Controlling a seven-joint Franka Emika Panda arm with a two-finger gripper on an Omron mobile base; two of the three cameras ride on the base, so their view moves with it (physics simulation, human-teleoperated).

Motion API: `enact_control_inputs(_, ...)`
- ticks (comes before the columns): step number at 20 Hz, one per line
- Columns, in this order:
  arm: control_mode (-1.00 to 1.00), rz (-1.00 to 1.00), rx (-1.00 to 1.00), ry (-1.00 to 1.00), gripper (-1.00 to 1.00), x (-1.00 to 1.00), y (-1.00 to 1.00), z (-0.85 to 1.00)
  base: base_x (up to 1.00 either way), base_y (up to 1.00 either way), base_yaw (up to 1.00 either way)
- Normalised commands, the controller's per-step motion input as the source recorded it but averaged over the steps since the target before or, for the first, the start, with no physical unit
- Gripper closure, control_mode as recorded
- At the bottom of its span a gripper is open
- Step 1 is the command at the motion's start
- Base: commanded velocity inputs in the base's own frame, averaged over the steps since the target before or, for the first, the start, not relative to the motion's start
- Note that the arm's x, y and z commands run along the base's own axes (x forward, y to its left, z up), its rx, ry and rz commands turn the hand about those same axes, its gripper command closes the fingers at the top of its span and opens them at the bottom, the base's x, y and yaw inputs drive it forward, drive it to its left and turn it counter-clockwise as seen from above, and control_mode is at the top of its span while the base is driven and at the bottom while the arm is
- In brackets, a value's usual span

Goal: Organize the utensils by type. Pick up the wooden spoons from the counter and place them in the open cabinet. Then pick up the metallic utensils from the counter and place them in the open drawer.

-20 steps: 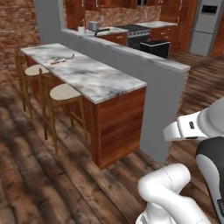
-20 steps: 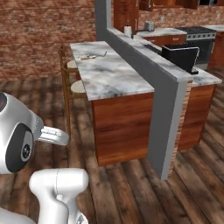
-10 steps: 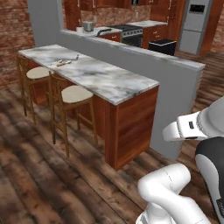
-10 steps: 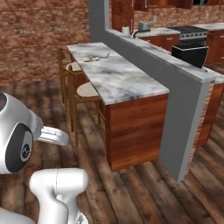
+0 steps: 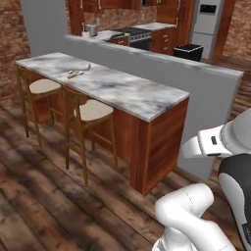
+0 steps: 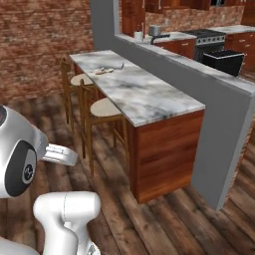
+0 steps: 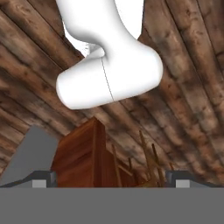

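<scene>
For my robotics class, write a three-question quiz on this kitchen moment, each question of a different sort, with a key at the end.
1. True or false: the small utensils lie near the close end of the long white marble counter with its reddish-brown wooden base.
2. Multiple choice: what stands tucked under that counter? A) two wooden stools with pale round seats B) a bin C) a ladder
3. Fill in: the hand view looks down at a floor of dark wooden ____.

Key: 1 false, they lie toward the far end. 2 A. 3 planks.
</scene>
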Motion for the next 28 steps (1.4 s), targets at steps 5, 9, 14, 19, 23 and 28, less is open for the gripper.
enact_control_inputs(5,1.0,0.0,0.0,0.0,-1.0,0.0,0.0,0.0,0.41,0.82,-0.26)
enact_control_inputs(9,1.0,0.0,0.0,0.0,-1.0,0.0,0.0,0.0,0.35,0.98,-0.34)
enact_control_inputs(14,1.0,0.0,0.0,0.0,-1.0,0.0,0.0,0.0,0.06,0.96,-0.35)
enact_control_inputs(19,1.0,0.0,0.0,0.0,-1.0,0.0,0.0,0.0,0.05,0.93,-0.36)
enact_control_inputs(23,1.0,0.0,0.0,0.0,-1.0,0.0,0.0,0.0,0.12,0.92,-0.35)
enact_control_inputs(28,1.0,0.0,0.0,0.0,-1.0,0.0,0.0,0.0,0.23,0.99,-0.31)
